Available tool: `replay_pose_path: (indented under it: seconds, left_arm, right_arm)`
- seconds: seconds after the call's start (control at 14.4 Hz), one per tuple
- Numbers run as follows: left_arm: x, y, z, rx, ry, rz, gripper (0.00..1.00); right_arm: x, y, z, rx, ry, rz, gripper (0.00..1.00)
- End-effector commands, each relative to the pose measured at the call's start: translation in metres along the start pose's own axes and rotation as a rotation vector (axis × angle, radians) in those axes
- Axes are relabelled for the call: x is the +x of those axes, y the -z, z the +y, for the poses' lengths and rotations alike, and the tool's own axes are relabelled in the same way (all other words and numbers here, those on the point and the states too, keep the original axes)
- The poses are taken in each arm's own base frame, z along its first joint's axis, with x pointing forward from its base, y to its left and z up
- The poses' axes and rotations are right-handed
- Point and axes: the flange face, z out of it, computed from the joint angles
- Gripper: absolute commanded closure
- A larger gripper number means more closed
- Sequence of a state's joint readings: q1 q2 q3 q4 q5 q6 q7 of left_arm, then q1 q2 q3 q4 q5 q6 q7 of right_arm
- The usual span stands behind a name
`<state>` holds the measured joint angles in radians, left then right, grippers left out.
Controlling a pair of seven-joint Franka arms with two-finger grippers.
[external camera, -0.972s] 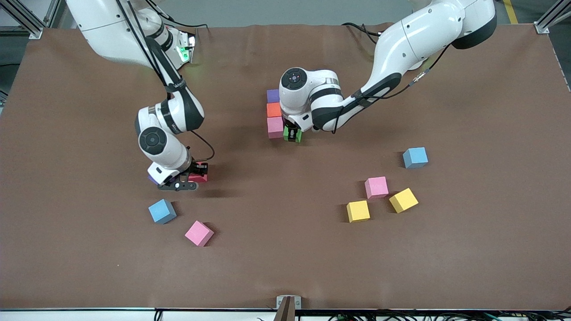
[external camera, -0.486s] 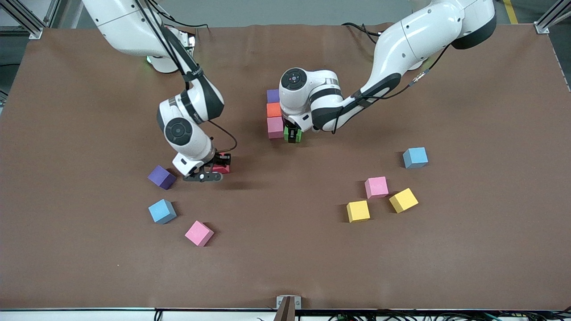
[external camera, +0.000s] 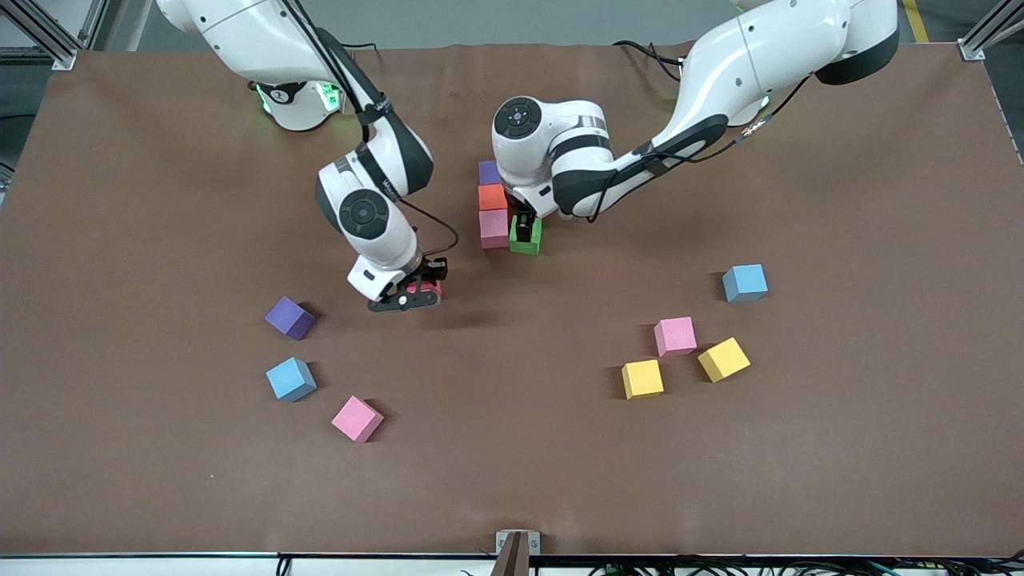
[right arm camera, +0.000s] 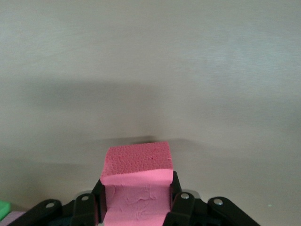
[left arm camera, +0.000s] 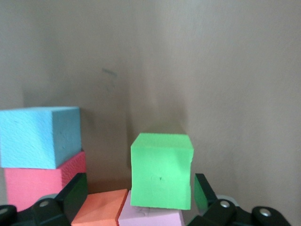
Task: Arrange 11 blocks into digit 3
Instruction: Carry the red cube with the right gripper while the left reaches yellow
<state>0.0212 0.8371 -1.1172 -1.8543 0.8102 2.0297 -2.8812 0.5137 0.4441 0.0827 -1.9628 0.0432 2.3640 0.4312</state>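
Observation:
A short column of purple (external camera: 489, 172), orange (external camera: 491, 197) and pink (external camera: 494, 228) blocks lies mid-table, with a green block (external camera: 526, 242) touching the pink one. My left gripper (external camera: 524, 226) hovers just over the green block (left arm camera: 162, 170), jaws open on either side and not touching it. The left wrist view also shows a light blue block (left arm camera: 40, 136) and a red block (left arm camera: 42, 183) beside the column; the arm hides them in the front view. My right gripper (external camera: 416, 292) is shut on a red block (right arm camera: 136, 188) and holds it above the table.
Loose blocks lie nearer the front camera. Purple (external camera: 290, 318), light blue (external camera: 290, 378) and pink (external camera: 357, 418) are toward the right arm's end. Two yellow (external camera: 642, 378) (external camera: 723, 359), pink (external camera: 675, 336) and light blue (external camera: 745, 282) are toward the left arm's end.
My right gripper has carried the red block away from the loose purple block toward the column. My left gripper has drawn up off the green block, which stays on the table.

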Motion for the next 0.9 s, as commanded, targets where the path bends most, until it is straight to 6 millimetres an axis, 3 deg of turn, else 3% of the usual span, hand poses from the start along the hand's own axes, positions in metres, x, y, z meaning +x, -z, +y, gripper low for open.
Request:
replay_pose_path:
  seconds: [0.0, 0.21, 0.35, 0.69, 0.83]
  left_arm:
    - [0.035, 0.016, 0.018, -0.037, 0.396, 0.025, 0.00]
    - [0.093, 0.019, 0.069, -0.045, 0.508, 0.018, 0.00]
    - [0.135, 0.018, 0.097, -0.049, 0.551, 0.018, 0.00]
    - [0.216, 0.001, 0.144, -0.095, 0.491, 0.020, 0.00]
    - [0.236, -0.007, 0.159, -0.110, 0.458, -0.003, 0.00]
  right_arm:
    - [-0.007, 0.016, -0.026, 0.018, -0.042, 0.017, 0.99]
    - [-0.014, 0.028, -0.065, 0.034, -0.055, 0.044, 0.99]
    - [-0.017, 0.023, -0.082, 0.038, -0.051, 0.046, 0.99]
    - [-0.020, 0.014, -0.124, 0.049, -0.051, 0.053, 0.99]
    - [-0.015, 0.008, -0.136, 0.053, -0.042, 0.054, 0.99]
